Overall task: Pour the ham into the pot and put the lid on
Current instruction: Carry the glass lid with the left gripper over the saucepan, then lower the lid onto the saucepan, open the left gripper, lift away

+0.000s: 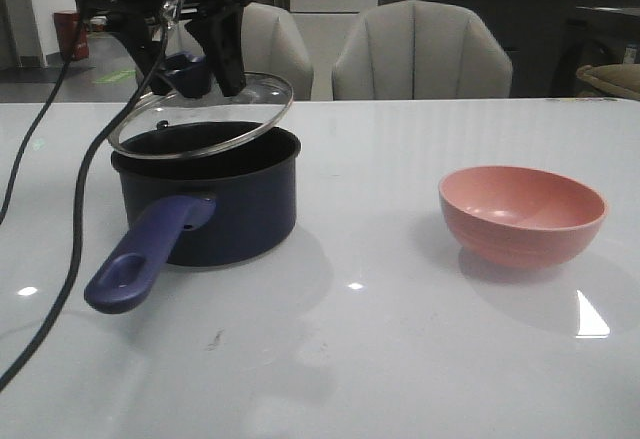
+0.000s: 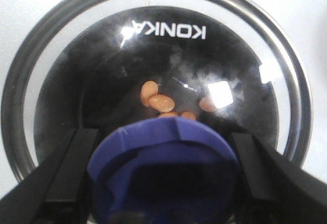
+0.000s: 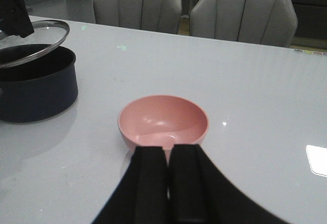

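Note:
The dark navy pot (image 1: 210, 204) stands at the table's left, its long blue-purple handle (image 1: 135, 259) pointing toward the front. My left gripper (image 1: 190, 69) is shut on the knob (image 2: 163, 168) of the glass lid (image 1: 200, 119). The lid hangs tilted just over the pot, low on the left and raised on the right. Through the glass (image 2: 153, 30), orange-pink ham pieces (image 2: 161, 101) lie on the pot's bottom. My right gripper (image 3: 168, 183) is shut on nothing, just in front of the empty pink bowl (image 3: 163, 119). The front view does not show it.
The pink bowl (image 1: 522, 214) sits on the white table at the right, well apart from the pot (image 3: 36, 89). A black cable (image 1: 75, 219) droops across the table's left side. Two grey chairs (image 1: 420, 54) stand behind the far edge.

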Controlling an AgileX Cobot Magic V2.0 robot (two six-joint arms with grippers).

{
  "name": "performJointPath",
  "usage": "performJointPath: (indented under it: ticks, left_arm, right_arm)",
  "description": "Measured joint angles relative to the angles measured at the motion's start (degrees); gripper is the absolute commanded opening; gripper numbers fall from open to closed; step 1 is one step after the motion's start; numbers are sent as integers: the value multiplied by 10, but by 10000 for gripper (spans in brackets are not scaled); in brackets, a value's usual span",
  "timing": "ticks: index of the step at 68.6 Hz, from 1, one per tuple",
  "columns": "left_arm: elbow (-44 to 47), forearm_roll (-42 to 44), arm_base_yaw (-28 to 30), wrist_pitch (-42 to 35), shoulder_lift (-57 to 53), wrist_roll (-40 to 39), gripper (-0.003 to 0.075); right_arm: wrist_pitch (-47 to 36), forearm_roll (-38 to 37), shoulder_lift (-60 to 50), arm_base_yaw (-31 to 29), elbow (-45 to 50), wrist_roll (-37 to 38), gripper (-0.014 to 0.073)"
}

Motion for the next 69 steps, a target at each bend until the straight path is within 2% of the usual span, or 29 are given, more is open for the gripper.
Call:
performJointPath:
  ticks: [17,25,44,69]
  left_arm:
    - [-4,-1,0,2,27,3,394]
    - [-6,-1,-1,1,31,5,438]
    - [-6,-7,-1,-6,38,5,661]
    - [-49,20,-1,2,38,5,670]
  right_arm:
    - [0,0,0,0,0,0,150]
    - [0,0,0,0,0,0,150]
    - [0,0,0,0,0,0,150]
    - [0,0,0,0,0,0,150]
